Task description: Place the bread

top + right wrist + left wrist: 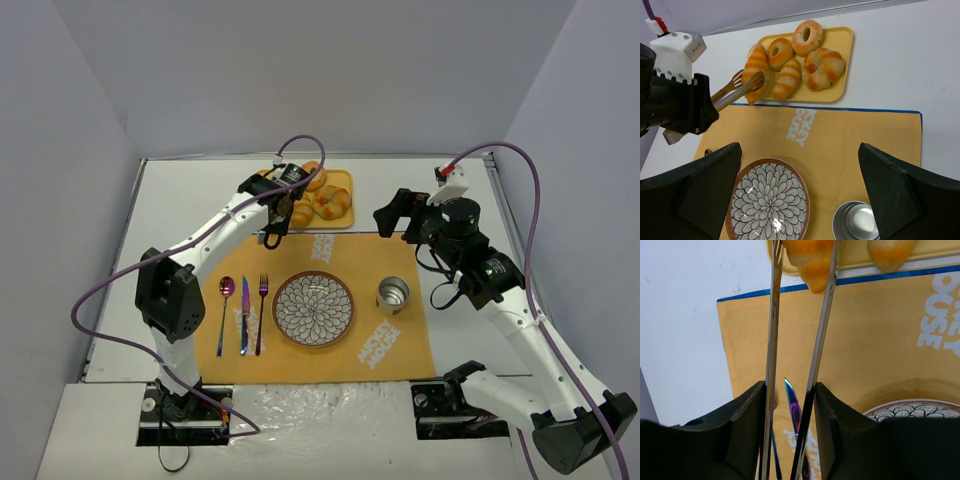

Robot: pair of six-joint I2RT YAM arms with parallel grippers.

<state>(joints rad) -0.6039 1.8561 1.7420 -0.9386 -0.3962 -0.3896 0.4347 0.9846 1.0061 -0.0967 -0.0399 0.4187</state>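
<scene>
On the orange placemat [330,250] lie a spoon [224,310], knife [244,325] and fork [261,315], a patterned plate [313,309] and a metal cup [392,295]. The right gripper [800,150] hangs above the mat, its jaws spread wide and empty. The left gripper [789,390] is clenched on metal tongs [820,340]. The tong tips straddle the near end of the larger bread roll [754,70] at the left end of the yellow tray [837,90]. The smaller bread roll [786,80] lies just beside it.

the orange placemat [350,262] carried a patterned plate [313,309], a metal cup [392,295] to its right, spoon [225,300], knife [243,318] and fork [262,310] left. metal tongs [771,340] reached over a yellow tray [845,47] of ring donuts [807,36].
</scene>
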